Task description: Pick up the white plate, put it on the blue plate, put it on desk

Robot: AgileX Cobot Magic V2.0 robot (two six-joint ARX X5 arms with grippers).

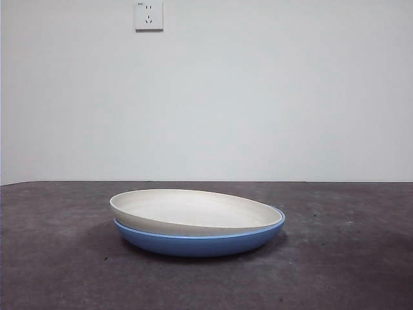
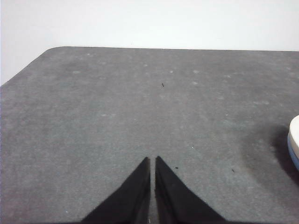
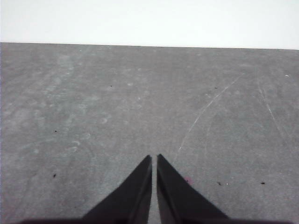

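The blue plate sits nearest the front camera, flat on the desk, a little left of the middle of the view. The white plate lies on top of it, not seated level: its left edge rides up and overhangs the blue rim, while on the right it dips inside, so a thin line of blue shows beyond it there. A soft shadow spreads on the desk around the pair.

No arm touches the plates, and none appears in the front view. The left gripper hangs over bare desk with its two black jaws drawn nearly together, only a thin slit between them, gripping nothing. At the edge of its wrist view a sliver of the white plate shows above a strip of the blue plate, well apart from the jaws. The right gripper is likewise pinched almost closed and empty, over a scratched patch of desk.

Behind the desk stands a plain white wall with a wall socket high up.
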